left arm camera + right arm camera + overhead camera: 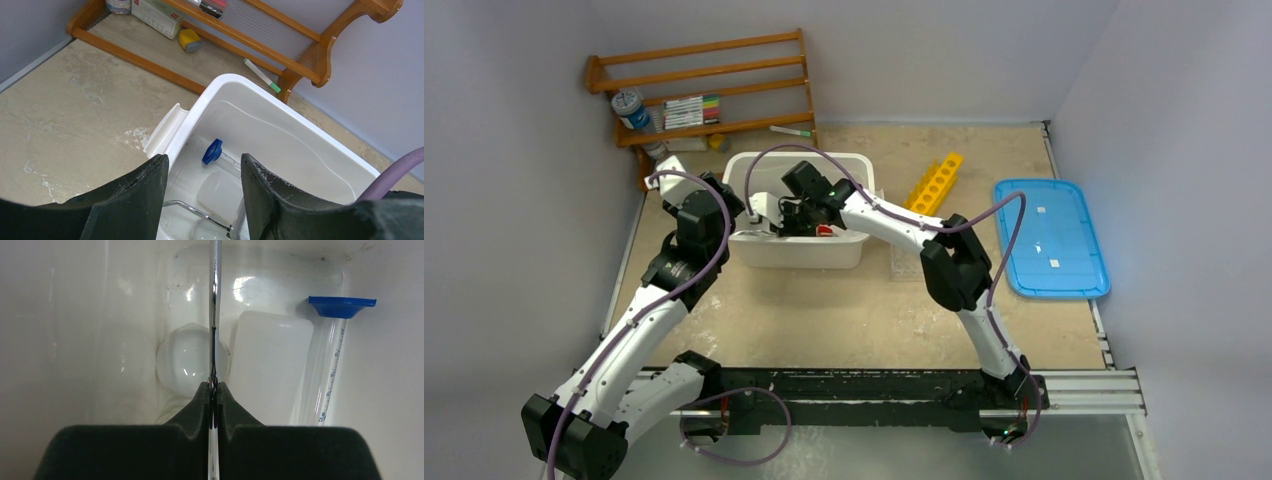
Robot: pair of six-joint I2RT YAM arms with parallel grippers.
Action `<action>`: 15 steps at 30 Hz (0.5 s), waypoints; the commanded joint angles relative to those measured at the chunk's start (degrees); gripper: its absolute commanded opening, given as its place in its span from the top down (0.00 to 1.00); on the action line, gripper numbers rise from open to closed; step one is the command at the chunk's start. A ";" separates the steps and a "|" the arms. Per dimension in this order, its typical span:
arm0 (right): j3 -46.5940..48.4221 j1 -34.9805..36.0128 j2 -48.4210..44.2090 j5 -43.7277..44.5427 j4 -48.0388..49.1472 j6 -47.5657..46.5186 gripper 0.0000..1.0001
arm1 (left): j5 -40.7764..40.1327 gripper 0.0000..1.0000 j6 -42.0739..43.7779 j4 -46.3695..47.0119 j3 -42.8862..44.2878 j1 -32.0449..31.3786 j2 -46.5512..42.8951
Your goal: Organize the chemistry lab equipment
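A white bin (856,250) holds the chemistry lab equipment. My right gripper (213,386) reaches down into it, shut on the metal tongs (214,300), which run edge-on away from the fingers. Below them lie a round clear dish (185,362) in its packet, a translucent squeeze bottle (270,365) and a thin blue-ended tube (341,306). The bottle's red cap (826,231) shows from above. My left gripper (202,167) hovers open over the bin's left rim (200,107), empty. Between its fingers I see the tube (212,151), the bottle (222,192) and the tongs (192,210).
A wooden rack (704,90) with coloured markers (692,110) stands behind the bin. A green-tipped marker (261,75) lies by its foot. A yellow tube holder (936,182) and a blue lid (1049,238) lie to the right.
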 commanded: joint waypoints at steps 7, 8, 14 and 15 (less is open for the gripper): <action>3.29 0.16 2.69 3.17 -3.40 -1.18 1.00 | -0.21 0.46 1.04 1.88 1.04 0.48 -0.87; 2.95 0.15 2.74 3.53 -2.88 -1.22 1.00 | -0.22 0.45 1.00 1.94 1.04 0.49 -0.90; 2.07 0.08 3.06 4.93 -1.82 -0.90 0.77 | 0.52 0.46 0.97 2.23 1.03 0.55 -0.38; 1.96 0.08 2.95 4.98 -1.68 -0.81 0.72 | 0.56 0.46 0.91 2.29 1.04 0.47 -0.39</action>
